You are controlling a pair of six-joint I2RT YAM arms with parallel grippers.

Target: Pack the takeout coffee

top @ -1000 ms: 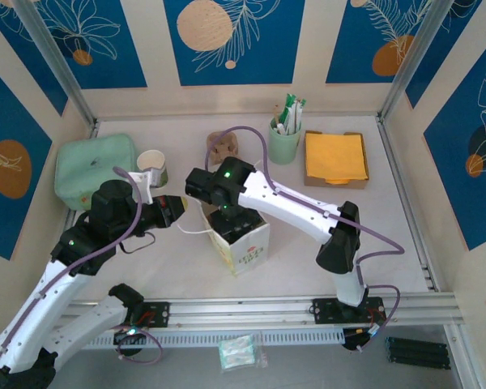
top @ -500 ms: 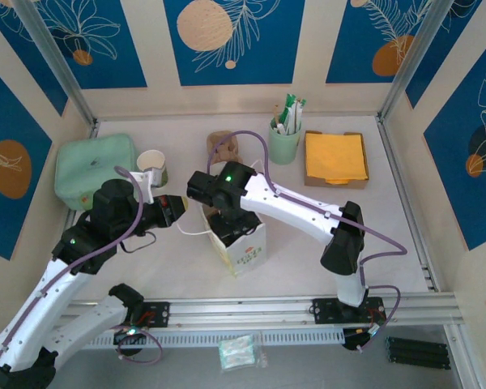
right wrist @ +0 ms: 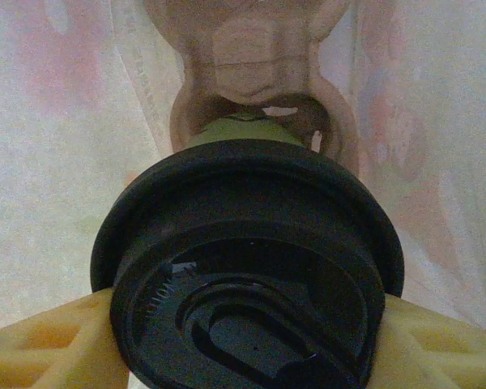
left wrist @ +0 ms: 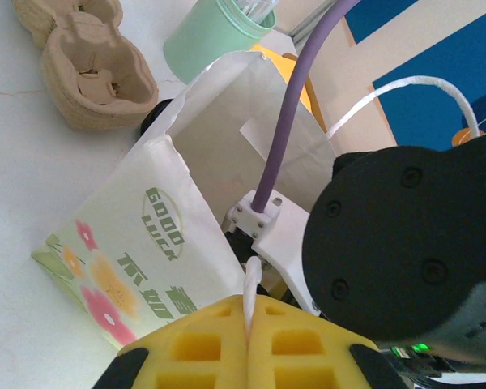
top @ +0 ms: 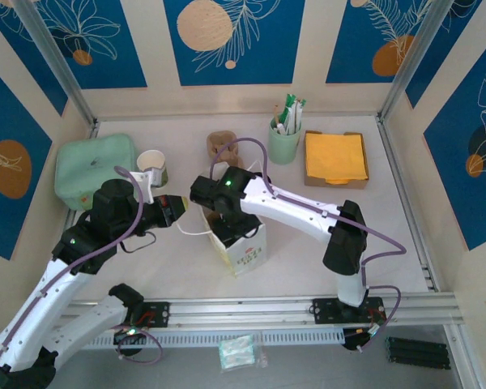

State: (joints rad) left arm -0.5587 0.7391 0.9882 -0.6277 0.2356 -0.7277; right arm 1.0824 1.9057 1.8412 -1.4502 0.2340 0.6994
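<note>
Takeout coffee (right wrist: 247,267) hangs between close bag (right wrist: 49,146) walls.

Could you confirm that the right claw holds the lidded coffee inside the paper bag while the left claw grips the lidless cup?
No: the left wrist view shows the left claw shut on the bag's white handle, not the lidless cup. The right claw does hold the lidded coffee.

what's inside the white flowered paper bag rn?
Right wrist view: the right gripper holds the black-lidded green paper cup over a brown pulp cup carrier in the white paper bag. The cup hides the carrier's near part and the bag floor.
</note>
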